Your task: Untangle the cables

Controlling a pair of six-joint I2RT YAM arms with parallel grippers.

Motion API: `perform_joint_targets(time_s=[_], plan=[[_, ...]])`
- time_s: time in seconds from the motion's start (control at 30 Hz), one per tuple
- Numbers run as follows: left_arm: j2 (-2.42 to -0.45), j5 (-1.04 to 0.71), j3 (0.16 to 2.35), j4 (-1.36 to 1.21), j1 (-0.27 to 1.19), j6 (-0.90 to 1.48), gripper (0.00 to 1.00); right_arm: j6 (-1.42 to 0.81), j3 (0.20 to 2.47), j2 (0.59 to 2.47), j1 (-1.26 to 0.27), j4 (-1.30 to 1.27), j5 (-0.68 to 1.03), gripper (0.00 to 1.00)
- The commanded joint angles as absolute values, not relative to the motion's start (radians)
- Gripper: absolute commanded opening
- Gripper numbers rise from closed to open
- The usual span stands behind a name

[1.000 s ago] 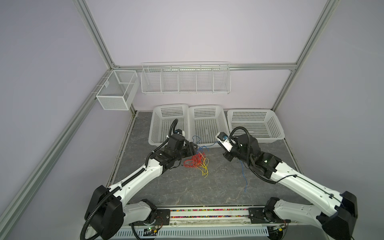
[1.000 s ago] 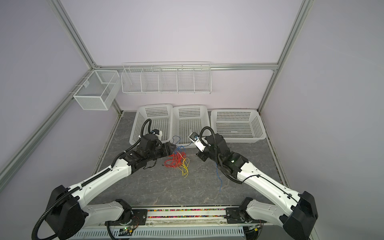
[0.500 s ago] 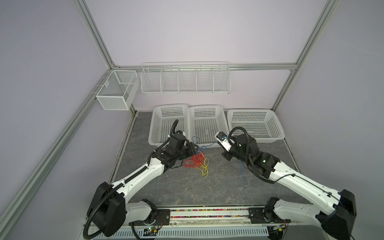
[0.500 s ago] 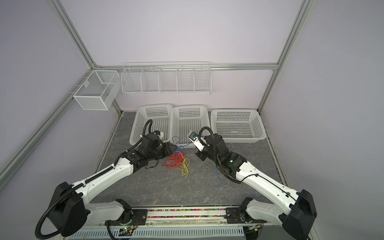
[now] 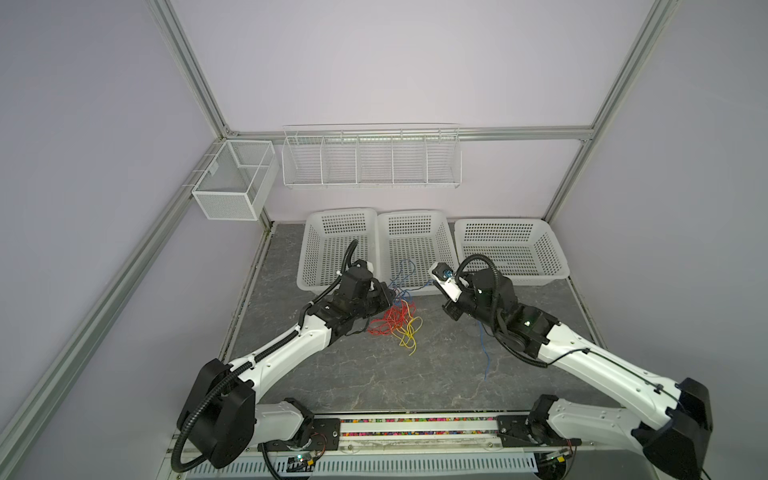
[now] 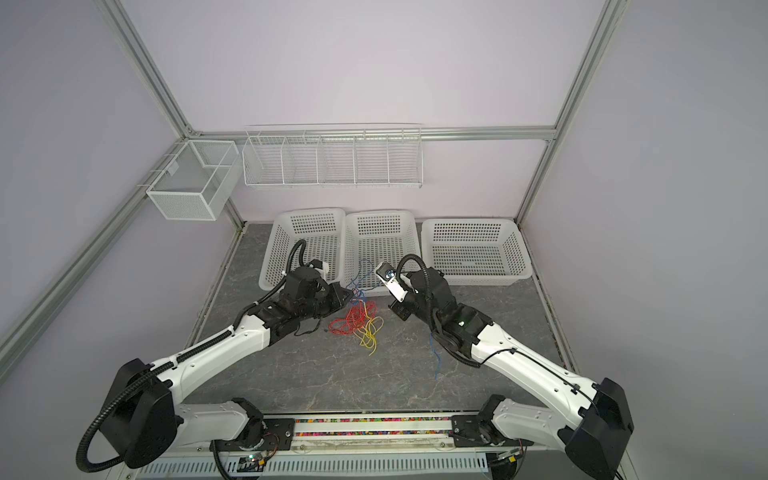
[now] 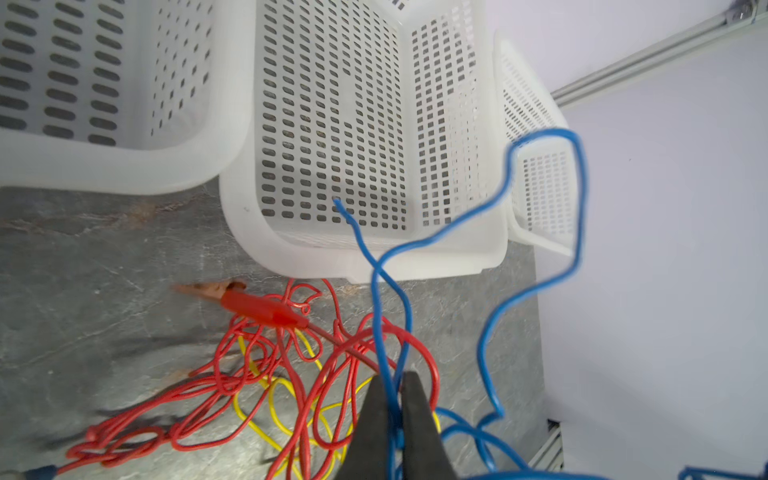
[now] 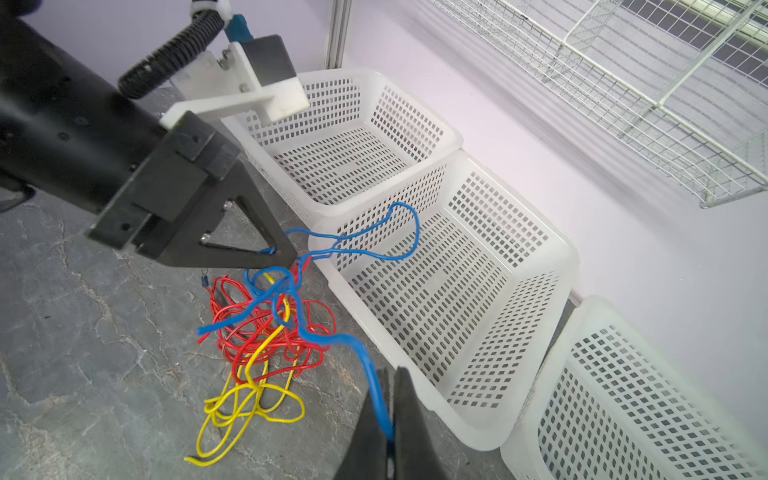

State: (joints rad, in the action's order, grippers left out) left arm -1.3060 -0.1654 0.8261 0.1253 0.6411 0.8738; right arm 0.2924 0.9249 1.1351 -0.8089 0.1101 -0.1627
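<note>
Three white baskets [image 5: 411, 226], wire wall rack [image 5: 372, 162], mesh bin [image 5: 226, 203], grey tabletop [image 5: 374, 374]

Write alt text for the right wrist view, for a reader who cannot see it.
The right gripper, fingers shut, pinches a blue cable that runs into a tangle of red cables and yellow cables on the grey table, where the left gripper also pinches blue cable. Three white baskets stand beside the tangle.

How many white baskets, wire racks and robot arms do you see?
White baskets: 3
Wire racks on the wall: 2
Robot arms: 2
Total: 7
</note>
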Motion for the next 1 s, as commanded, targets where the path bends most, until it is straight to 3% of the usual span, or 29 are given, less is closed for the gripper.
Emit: perform_joint_targets(time_s=[0.0,0.37,0.7,0.97], plan=[[-1.327,-0.127,0.818,0.152,0.637,0.865,0.0,0.284,0.913,1.118,-0.814,0.044,-0.169,0.06],[-1.301,-0.013,0.84,0.339,0.637,0.766,0.0,0.134,0.93,1.167,-0.714,0.14,-0.508,0.06],[-1.251,0.126,0.86,0.515,0.634,0.693,0.0,-0.088,0.886,1.104,-0.504,0.245,-0.588,0.06],[-1.225,0.297,0.886,0.639,0.629,0.691,0.0,-0.143,0.835,1.068,-0.419,0.288,-0.589,0.06]])
